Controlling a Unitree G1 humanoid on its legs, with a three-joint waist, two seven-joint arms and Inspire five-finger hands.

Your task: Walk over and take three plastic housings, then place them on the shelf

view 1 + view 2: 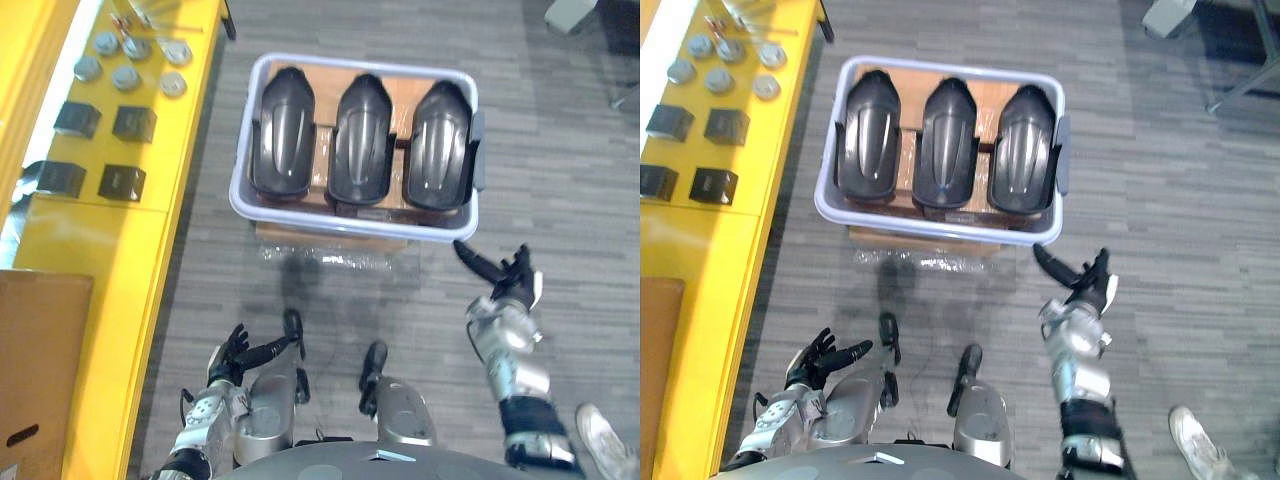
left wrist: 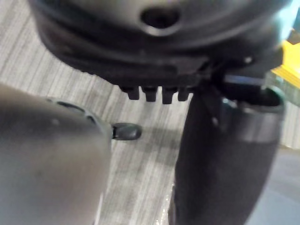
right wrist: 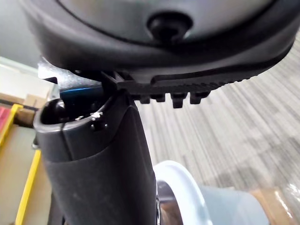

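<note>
3 glossy black, rounded housings (image 1: 361,140) sit in 1 pale plastic bin (image 1: 350,226). The left hand (image 1: 235,352) and right hand (image 1: 512,285) are spread wide, empty.

Three glossy black plastic housings (image 1: 362,140) sit in a smooth pale plastic bin (image 1: 262,207) on matt grey carpet (image 1: 560,180).

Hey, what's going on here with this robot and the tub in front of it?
The robot faces a pale tub holding three black plastic housings side by side, set on a cardboard box. Neither hand holds anything: the right hand is open, short of the tub's near right corner, and the left hand is open lower down. The yellow shelf lies to its left.
</note>
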